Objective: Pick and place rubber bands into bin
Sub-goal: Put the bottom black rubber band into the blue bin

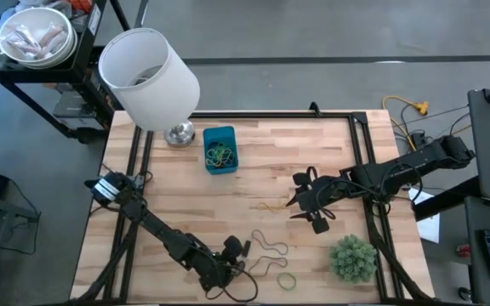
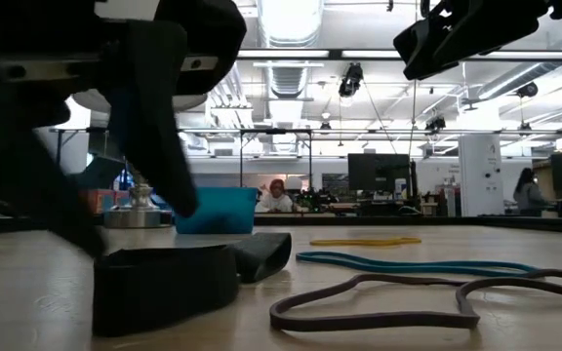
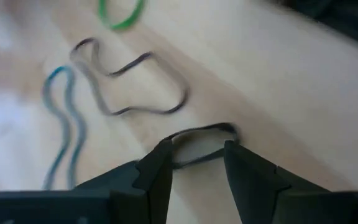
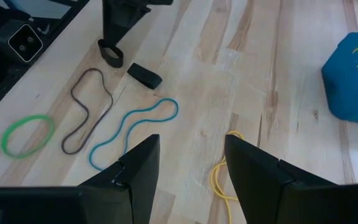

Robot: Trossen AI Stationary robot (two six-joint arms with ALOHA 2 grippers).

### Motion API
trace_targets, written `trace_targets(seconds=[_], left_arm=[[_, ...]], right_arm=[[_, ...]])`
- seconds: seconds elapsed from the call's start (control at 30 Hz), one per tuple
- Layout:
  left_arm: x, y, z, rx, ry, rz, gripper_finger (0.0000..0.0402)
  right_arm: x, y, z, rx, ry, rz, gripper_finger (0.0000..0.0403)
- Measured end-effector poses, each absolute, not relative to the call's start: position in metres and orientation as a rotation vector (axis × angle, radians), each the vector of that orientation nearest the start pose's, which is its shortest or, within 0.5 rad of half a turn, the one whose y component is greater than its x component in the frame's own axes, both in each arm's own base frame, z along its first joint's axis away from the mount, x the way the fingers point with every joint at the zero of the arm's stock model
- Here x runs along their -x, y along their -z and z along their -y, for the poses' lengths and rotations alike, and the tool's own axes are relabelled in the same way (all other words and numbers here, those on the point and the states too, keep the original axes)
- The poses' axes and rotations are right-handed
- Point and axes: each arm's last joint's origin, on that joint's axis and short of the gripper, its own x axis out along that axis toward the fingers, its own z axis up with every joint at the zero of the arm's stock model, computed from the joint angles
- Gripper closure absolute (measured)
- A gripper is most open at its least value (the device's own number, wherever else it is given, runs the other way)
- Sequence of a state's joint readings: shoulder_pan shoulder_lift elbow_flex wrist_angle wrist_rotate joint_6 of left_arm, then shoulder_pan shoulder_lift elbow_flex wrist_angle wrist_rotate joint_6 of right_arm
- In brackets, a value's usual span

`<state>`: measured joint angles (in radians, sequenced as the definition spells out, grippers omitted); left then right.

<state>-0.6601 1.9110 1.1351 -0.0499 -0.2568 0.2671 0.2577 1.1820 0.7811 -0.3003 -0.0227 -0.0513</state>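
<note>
Rubbery dark band [image 3: 199, 144] sits bottom centre of left wrist view, between left gripper [image 3: 197, 163] fingers, spread apart. Floppy, light, thin; pinch one strand. Right gripper [image 4: 190, 163] open too, hovering. Blue bin [image 1: 219, 149] upper centre.

White lamp shade [image 1: 149, 78] on metal base [image 1: 179, 134] at table corner; bushy green plant [image 1: 352, 258] opposite.

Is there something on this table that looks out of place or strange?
Nothing is spilled or damaged. The bin stands upright with bands inside. Loose rubber bands lie flat on the table near the left pincer, simply not collected yet. The lamp and plant stand at the edges.
</note>
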Motion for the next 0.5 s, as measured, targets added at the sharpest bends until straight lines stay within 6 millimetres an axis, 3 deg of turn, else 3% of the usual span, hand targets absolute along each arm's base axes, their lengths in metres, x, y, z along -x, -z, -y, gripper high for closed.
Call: trace_targets(seconds=[0.5], left_arm=[[-0.3158,-0.1526,0.2324,-0.517,0.553,-0.703,0.0272]], right_arm=[[-0.2346,-0.2447,-0.0625,0.132,-0.287,-0.693,0.0227]])
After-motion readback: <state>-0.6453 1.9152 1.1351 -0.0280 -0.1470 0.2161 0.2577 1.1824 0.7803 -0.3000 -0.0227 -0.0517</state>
